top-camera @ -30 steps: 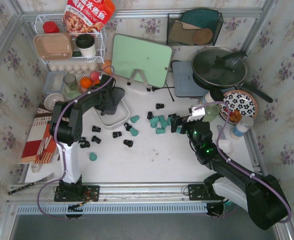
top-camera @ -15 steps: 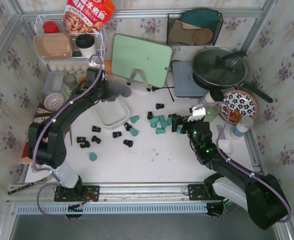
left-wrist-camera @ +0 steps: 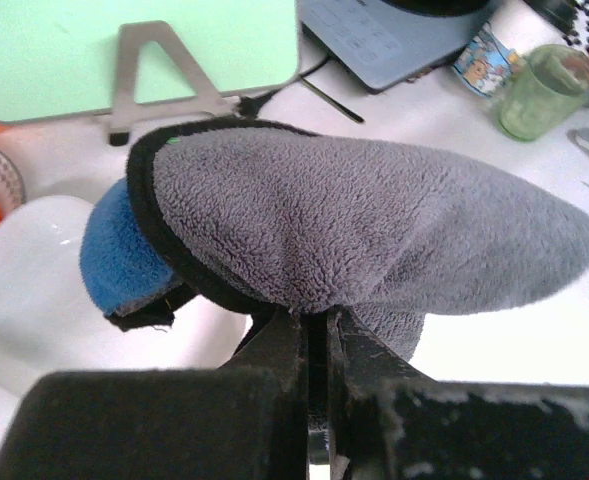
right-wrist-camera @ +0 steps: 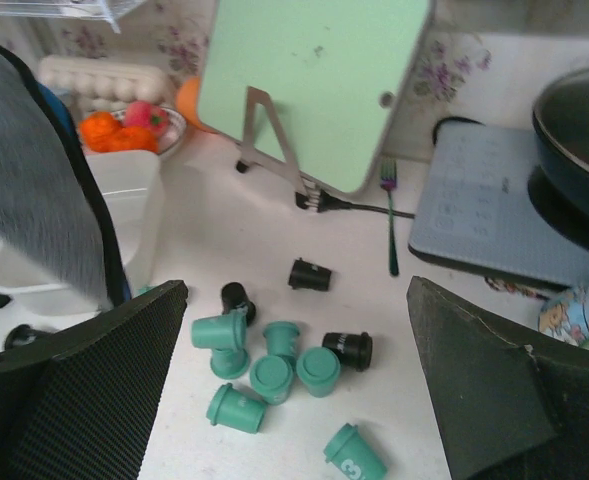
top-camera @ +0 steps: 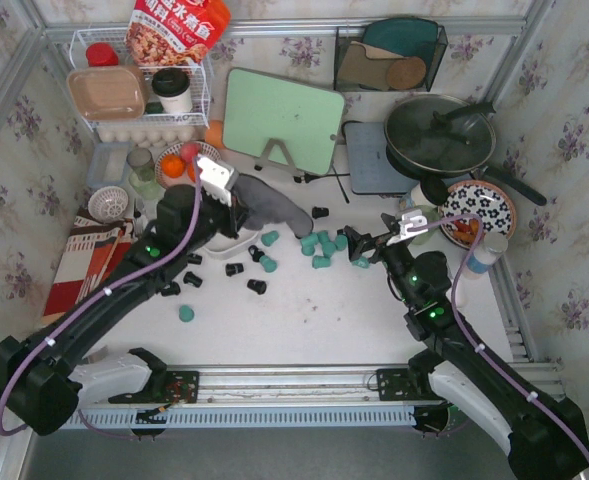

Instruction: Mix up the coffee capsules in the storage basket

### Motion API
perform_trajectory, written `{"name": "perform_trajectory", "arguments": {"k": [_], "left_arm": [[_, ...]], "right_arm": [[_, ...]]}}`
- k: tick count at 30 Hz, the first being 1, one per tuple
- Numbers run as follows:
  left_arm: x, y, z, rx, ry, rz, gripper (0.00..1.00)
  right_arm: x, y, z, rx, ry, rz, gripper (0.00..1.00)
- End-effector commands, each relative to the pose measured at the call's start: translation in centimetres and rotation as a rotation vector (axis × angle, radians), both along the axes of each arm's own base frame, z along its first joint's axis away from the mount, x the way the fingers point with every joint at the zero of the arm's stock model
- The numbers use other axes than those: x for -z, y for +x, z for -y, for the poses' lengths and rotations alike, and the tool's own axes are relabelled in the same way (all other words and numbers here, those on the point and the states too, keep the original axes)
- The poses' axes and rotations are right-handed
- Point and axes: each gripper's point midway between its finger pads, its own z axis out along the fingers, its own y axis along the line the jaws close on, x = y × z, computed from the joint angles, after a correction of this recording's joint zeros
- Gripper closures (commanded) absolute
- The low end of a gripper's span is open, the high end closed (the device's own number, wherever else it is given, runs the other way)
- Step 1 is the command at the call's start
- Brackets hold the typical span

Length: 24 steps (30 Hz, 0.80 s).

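My left tool point(left-wrist-camera: 317, 325) pinches a grey fleece cloth point(left-wrist-camera: 374, 220) clear of the white plastic tub point(left-wrist-camera: 34, 290) beneath, freeing it for filling; my right tool point(right-wrist-camera: 294, 385) gapes wide, teal cup-shaped capsules point(right-wrist-camera: 232, 408) just ahead.

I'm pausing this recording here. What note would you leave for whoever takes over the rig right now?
Left gripper: shut on a grey cloth, held above the basket edge.
Right gripper: open, empty, near the teal capsules.
Capsules: teal and black, all visible ones scattered on the table, outside the basket.
Done: none seen in the basket.
Left: get them in and mix them.
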Motion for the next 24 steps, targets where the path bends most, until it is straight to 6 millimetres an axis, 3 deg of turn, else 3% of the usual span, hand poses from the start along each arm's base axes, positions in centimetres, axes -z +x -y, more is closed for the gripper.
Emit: {"name": "perform_trajectory", "arguments": {"k": [1, 8, 16, 24], "left_arm": [[-1.4, -1.7, 2.4, 0.068, -0.151, 0.078, 1.00], [1.1, -4.5, 4.7, 0.209, -0.089, 0.123, 1.00], [1.5, -7.5, 7.5, 0.423, -0.133, 0.132, 1.00], [0.9, -9.1, 8.3, 0.513, -0.152, 0.148, 1.00]], "right_arm": [[-0.8, -1.6, -2.1, -0.142, -0.064, -0.009, 0.00], [-1.1, -3.2, -4.8, -0.307, -0.159, -0.025, 0.04], [0.4, -5.0, -8.1, -0.483, -0.259, -0.017, 0.07], [0.8, -6.7, -11.0, -0.625, -0.290, 0.036, 0.07]]}}
